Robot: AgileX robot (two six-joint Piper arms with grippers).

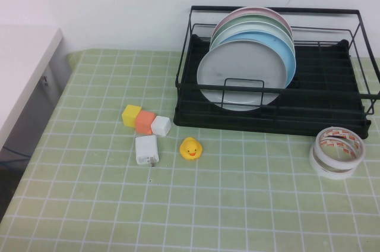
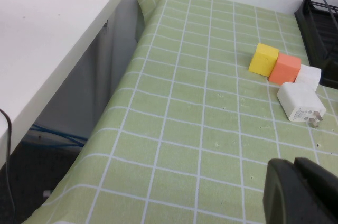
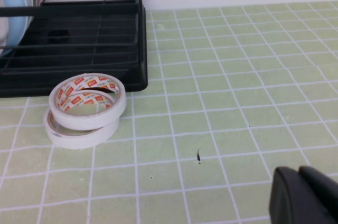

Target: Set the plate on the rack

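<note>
High view — plate (image 1: 240,75) upright in rack (image 1: 332,112); left gripper (image 2: 300,189), right gripper (image 3: 303,195) high over table, fingers clenched, empty.

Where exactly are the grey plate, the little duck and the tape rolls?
grey plate (image 1: 237,73), high view, its bare face, standing in the rack.
duck (image 1: 190,148), high view, its yellow body.
tape rolls (image 3: 86,109), right wrist view, side of the upper roll.

The tablecloth (image 1: 237,204) is pale green with a grid of thin white lines. The rack (image 1: 332,115) is black. In it, the front plate (image 1: 237,73) is pale grey, followed by light blue, white, pale green and pink ones. The three blocks are yellow (image 1: 131,115), orange (image 1: 145,122) and white (image 1: 161,125). The charger (image 1: 146,149) is white, the duck (image 1: 190,148) yellow with an orange beak. The tape rolls (image 1: 337,151) are white with red print. Both grippers, left (image 2: 296,192) and right (image 3: 303,197), are black.
</note>
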